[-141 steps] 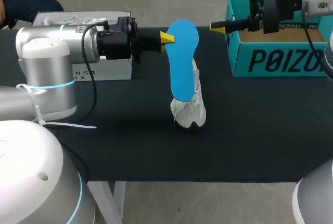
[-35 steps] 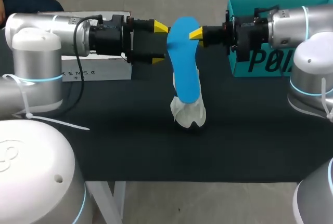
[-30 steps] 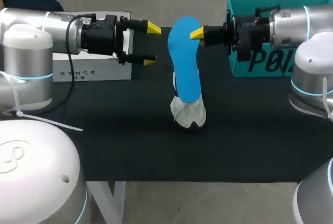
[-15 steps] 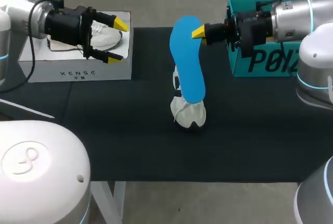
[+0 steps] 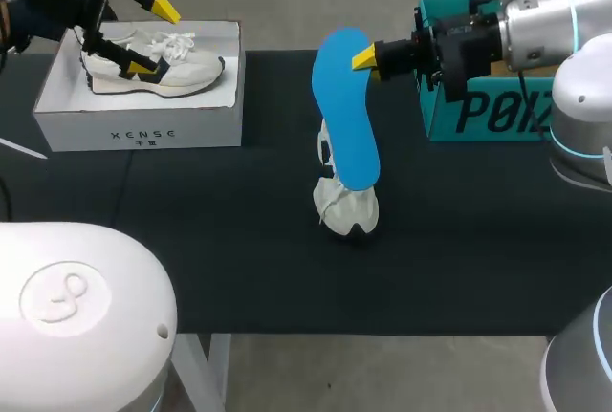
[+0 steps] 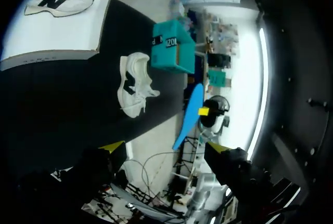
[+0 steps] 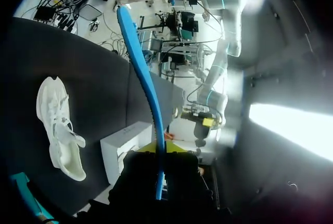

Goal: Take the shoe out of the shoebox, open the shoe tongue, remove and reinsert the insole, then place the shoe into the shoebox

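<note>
Fingers of the left pincer (image 5: 153,37) stand spread wide over the white shoebox (image 5: 139,130) at the far left of the tabletop (image 5: 239,259), pinching nothing. A white sneaker (image 5: 158,63) lies in that box beneath them. Near the middle, the white shoe (image 5: 346,206) sits on the black tabletop with its toe toward the near edge. The blue insole (image 5: 346,116) hangs in the air out of the shoe, its lower end above it. The right pincer (image 5: 365,56) is pressed onto the insole's upper end, pinching it between both yellow tips. Right of that pincer stands the open teal shoebox (image 5: 497,111), well apart from the shoe.
</note>
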Motion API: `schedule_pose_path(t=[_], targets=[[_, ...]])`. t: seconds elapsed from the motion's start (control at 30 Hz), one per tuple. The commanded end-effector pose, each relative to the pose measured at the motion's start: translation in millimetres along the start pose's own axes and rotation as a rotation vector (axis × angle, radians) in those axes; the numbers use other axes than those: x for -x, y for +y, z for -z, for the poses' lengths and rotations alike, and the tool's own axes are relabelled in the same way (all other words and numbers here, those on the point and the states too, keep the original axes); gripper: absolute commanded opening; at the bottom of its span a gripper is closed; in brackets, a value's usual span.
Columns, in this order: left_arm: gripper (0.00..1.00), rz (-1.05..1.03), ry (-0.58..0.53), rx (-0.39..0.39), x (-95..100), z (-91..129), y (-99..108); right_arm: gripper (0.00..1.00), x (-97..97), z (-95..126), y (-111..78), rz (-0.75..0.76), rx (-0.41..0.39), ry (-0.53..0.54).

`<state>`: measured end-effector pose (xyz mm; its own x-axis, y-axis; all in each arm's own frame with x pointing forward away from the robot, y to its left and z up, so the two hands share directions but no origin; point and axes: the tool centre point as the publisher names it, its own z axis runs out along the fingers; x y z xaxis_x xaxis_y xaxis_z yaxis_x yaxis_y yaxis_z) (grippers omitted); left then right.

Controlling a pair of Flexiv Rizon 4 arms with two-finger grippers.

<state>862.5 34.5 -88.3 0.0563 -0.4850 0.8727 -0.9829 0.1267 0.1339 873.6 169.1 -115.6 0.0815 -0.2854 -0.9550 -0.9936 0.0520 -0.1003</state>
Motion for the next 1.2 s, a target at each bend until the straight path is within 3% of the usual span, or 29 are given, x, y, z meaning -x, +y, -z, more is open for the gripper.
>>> schedule_pose_path(t=[0.03, 0.17, 0.77, 0.93, 1.2], targets=[[1.00, 0.002, -0.015, -0.051, 2.9, 6.4, 7.7, 0.00, 3.2, 3.1, -0.3, 0.001, -0.003, 0.016], [1.00, 0.004, -0.005, -0.091, 5.8, 6.2, 5.9, 0.00, 2.7, 7.1, -2.8, -0.003, -0.010, 0.023], [1.00, 0.051, 0.026, -0.134, 10.4, 11.2, 1.6, 0.00, 6.9, -5.1, -14.6, -0.019, 0.006, -0.006], [1.00, 0.051, 0.026, -0.134, 10.4, 11.2, 1.6, 0.00, 6.0, -3.6, -15.1, -0.089, 0.015, -0.008], [1.00, 0.051, 0.026, -0.134, 10.4, 11.2, 1.6, 0.00, 17.0, -7.5, -17.6, -0.296, 0.131, -0.018]])
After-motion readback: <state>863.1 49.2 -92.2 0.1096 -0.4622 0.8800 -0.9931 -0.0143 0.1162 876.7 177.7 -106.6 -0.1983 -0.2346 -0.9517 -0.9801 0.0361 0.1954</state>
